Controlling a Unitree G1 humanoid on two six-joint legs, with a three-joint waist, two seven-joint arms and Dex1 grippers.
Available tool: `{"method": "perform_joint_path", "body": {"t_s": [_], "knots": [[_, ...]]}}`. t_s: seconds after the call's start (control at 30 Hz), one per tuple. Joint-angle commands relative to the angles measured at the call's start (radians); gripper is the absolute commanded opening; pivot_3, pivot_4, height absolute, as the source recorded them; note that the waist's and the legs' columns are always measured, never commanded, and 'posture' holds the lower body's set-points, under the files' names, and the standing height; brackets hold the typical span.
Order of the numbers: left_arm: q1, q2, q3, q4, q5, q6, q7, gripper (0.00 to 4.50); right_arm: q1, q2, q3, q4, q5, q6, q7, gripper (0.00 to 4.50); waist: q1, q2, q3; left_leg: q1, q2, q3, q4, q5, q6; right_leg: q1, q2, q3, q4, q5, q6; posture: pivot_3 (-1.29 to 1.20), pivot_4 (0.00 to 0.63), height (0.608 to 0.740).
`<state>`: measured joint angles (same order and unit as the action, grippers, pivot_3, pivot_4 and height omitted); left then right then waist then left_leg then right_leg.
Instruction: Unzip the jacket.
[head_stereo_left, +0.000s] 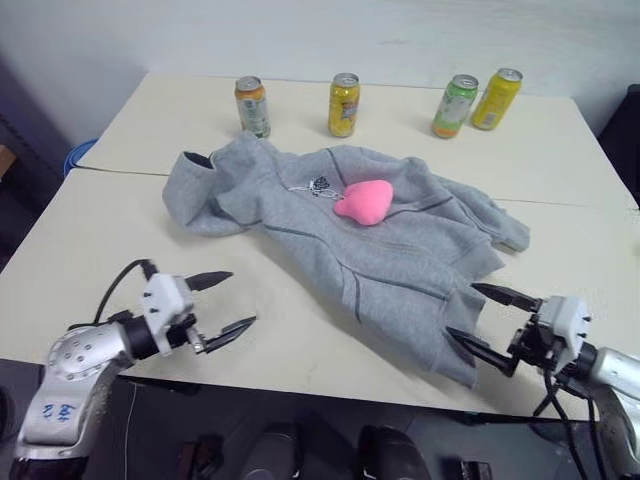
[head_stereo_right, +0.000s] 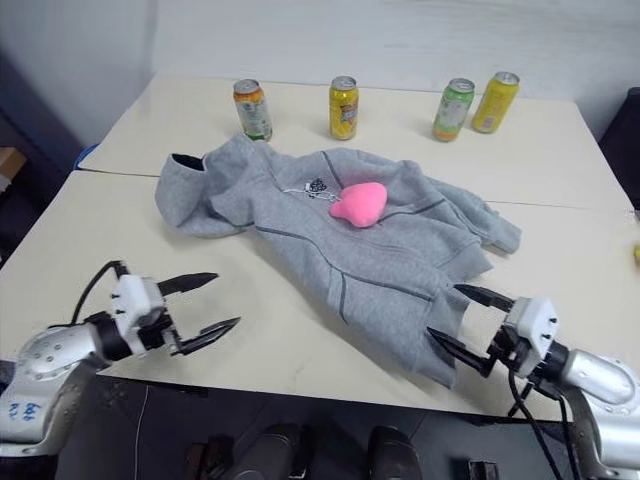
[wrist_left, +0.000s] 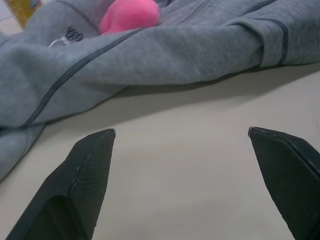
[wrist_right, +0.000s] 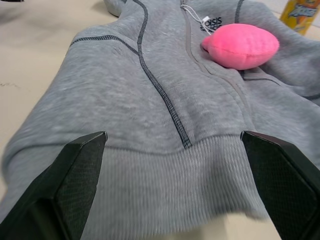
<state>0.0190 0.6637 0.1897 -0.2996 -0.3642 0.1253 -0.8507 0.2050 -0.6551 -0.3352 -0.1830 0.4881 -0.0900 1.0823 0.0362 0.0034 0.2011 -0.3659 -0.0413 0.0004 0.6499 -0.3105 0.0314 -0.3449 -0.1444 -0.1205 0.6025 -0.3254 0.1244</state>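
The jacket (head_stereo_left: 350, 225) is being left zipped near the tabletop's middle — the opening approach is being made, with the left gripper (head_stereo_left: 226, 303) and right gripper (head_stereo_left: 488, 317) being held spread and empty by the near edge; next, the pink puff (head_stereo_left: 364, 200) likely needs pinching.

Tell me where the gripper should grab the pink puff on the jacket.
Pinch the puff across its plump body from above, probably with the left gripper, open and empty. It sits proud on the jacket chest, clear of folds, so fingers can straddle it without catching fleece.
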Motion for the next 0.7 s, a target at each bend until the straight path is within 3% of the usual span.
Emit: {"method": "perform_joint_path", "body": {"t_s": [0.03, 0.1, 0.17, 0.3, 0.43, 0.6, 0.7], "knots": [[-0.001, 0.014, 0.018, 0.050, 0.016, -0.053, -0.020, 4.48, 0.022, -0.004, -0.024, -0.054, 0.021, -0.022, 0.004, 4.50, -0.009, 0.000, 0.000, 0.000, 0.001, 0.001, 0.000, 0.000, 0.000, -0.001, 0.001, 0.001, 0.000, 0.000, 0.000, 0.00, 0.150, 0.740], [-0.013, 0.011, 0.049, 0.072, -0.008, -0.052, -0.013, 4.48, 0.043, 0.008, -0.022, -0.070, 0.020, -0.029, -0.004, 4.50, -0.013, 0.000, 0.000, 0.001, 0.002, 0.003, -0.001, 0.000, -0.001, -0.002, 0.003, 0.003, 0.002, 0.000, 0.000, 0.00, 0.150, 0.740], [-0.008, 0.052, 0.098, 0.030, -0.262, 0.216, -0.062, 4.48, 0.065, 0.013, -0.017, -0.085, 0.023, -0.033, -0.001, 4.50, -0.011, 0.000, 0.000, 0.000, 0.003, 0.004, 0.000, 0.000, -0.001, -0.003, 0.004, 0.004, 0.002, 0.000, -0.001, 0.00, 0.150, 0.740], [-0.019, 0.070, 0.067, -0.010, -0.168, 0.130, -0.075, 4.48, 0.102, 0.013, -0.009, -0.110, 0.030, -0.025, -0.004, 4.50, -0.008, 0.000, 0.000, -0.002, 0.003, 0.004, 0.001, 0.000, -0.001, -0.005, 0.000, 0.006, 0.004, 0.001, -0.001, 0.00, 0.150, 0.740], [-0.043, 0.054, 0.066, -0.005, -0.162, 0.111, -0.066, 4.48, 0.112, 0.017, 0.004, -0.143, 0.039, -0.015, -0.016, 4.50, -0.008, 0.000, 0.000, -0.002, 0.002, 0.005, 0.001, 0.000, -0.001, -0.005, 0.000, 0.007, 0.002, 0.001, -0.001, 0.00, 0.150, 0.740], [-0.037, 0.098, 0.065, 0.020, -0.121, 0.112, -0.091, 4.48, 0.094, -0.040, 0.064, -0.315, 0.152, 0.200, -0.061, 4.50, -0.015, 0.000, 0.000, -0.002, 0.003, 0.006, 0.000, 0.000, -0.001, -0.008, 0.000, 0.009, 0.002, 0.001, -0.001, 0.00, 0.150, 0.740], [-0.103, 0.124, 0.049, 0.084, -0.051, 0.077, -0.072, 4.48, 0.015, -0.073, 0.146, -0.389, 0.139, 0.287, -0.088, 4.50, -0.012, 0.000, 0.000, -0.002, 0.004, 0.008, 0.001, 0.000, -0.001, -0.010, 0.001, 0.011, 0.003, 0.001, -0.002, 0.00, 0.150, 0.740]]}}
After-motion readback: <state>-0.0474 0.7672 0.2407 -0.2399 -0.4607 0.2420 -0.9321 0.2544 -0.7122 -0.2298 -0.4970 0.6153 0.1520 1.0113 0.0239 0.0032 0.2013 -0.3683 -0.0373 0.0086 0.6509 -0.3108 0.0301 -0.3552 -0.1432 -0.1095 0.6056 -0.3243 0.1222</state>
